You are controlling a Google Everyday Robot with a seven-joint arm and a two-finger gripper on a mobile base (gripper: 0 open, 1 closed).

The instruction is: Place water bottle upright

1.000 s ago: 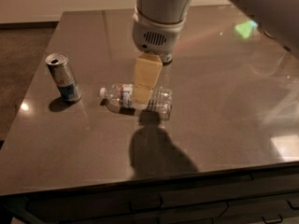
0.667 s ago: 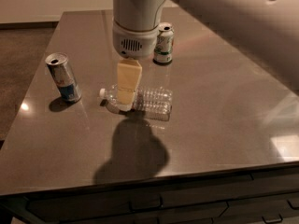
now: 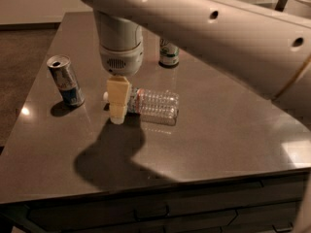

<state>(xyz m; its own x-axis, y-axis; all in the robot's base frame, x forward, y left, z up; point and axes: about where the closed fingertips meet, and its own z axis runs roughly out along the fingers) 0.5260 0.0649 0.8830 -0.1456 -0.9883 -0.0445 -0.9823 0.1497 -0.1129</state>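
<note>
The water bottle (image 3: 155, 106) lies on its side in the middle of the dark table (image 3: 218, 130). It is clear and ribbed, with its white cap pointing left and a red-and-blue label band near the neck. My gripper (image 3: 118, 111) hangs straight down from the white wrist (image 3: 120, 47), low over the bottle's neck end. It covers the neck but most of the cap shows. I cannot tell whether it touches the bottle.
A silver-blue slim can (image 3: 65, 80) stands upright to the left of the bottle. A green-white can (image 3: 168, 54) stands behind it, partly hidden by my arm (image 3: 218, 28), which crosses the top of the view. The table's front edge has drawers below.
My gripper has moved left along the bottle, from its middle to its neck end. The arm has swung across the top of the view. The bottle still lies on its side.
</note>
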